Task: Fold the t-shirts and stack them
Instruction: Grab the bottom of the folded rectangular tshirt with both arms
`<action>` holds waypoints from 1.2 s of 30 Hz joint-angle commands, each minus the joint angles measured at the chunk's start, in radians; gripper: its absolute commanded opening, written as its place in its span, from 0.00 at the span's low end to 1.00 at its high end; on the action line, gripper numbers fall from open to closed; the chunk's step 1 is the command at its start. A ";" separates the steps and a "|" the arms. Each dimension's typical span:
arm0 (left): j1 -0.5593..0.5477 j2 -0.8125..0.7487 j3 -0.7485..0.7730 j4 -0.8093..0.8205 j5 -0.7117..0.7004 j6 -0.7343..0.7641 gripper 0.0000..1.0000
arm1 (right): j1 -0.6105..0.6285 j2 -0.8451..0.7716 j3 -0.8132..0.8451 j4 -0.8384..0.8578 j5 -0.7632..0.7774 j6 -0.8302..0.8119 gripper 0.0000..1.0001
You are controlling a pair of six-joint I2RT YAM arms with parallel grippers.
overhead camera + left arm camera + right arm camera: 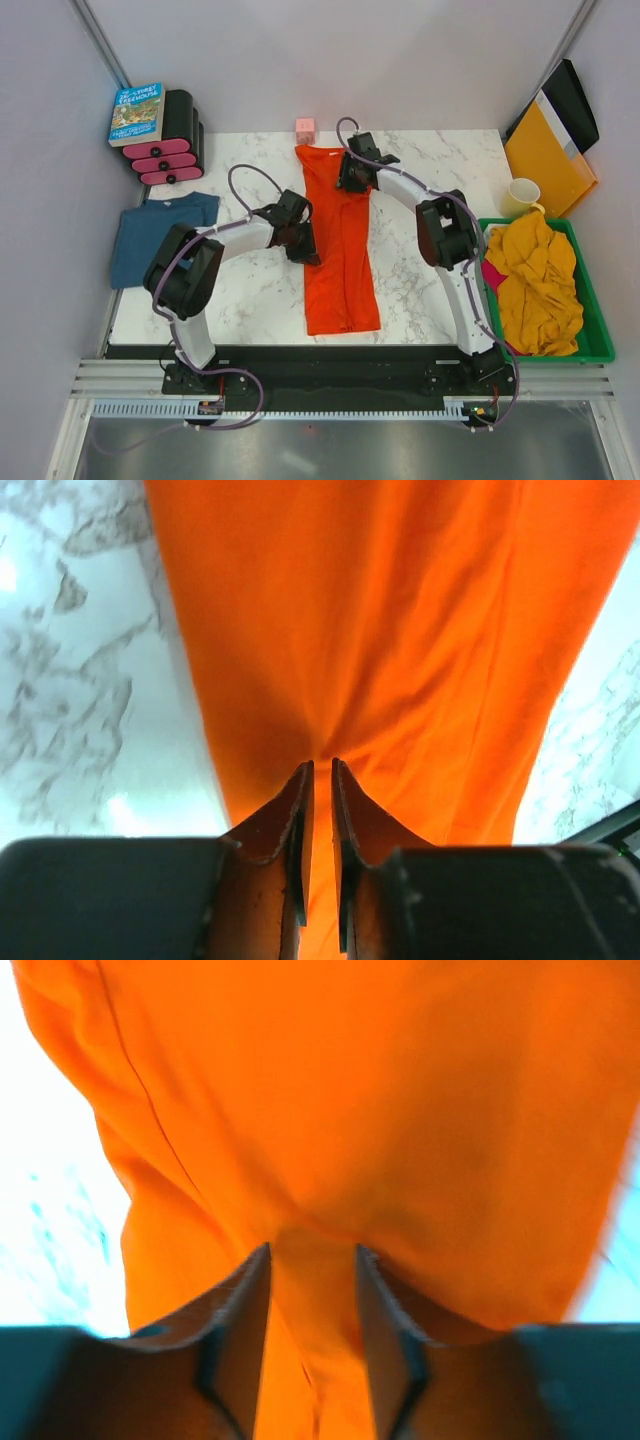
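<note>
Smooth orange shirt (400, 610): left gripper (322, 768) is nearly closed, pinching a thin crease. Right gripper (313, 1252) sits wider, with a soft ridge between its fingers (240, 1330). Gripped? Can't tell.

Left gripper (321, 766) nearly closed; right gripper (312, 1250) jaws parted.

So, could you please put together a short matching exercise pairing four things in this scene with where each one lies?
Things:
1 orange-red t-shirt
2 teal-blue t-shirt
3 mustard-yellow t-shirt
4 mug

Places:
A in the green bin
B at the left edge of the table
C beside the folder
D lengthwise down the table's middle

Pairs: 1-D, 2-B, 3-A, 4-C.
</note>
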 commanded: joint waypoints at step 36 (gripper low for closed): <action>-0.519 -0.587 -0.555 0.056 -0.444 -0.300 0.55 | 0.581 -1.474 -1.351 -0.188 0.577 0.262 0.90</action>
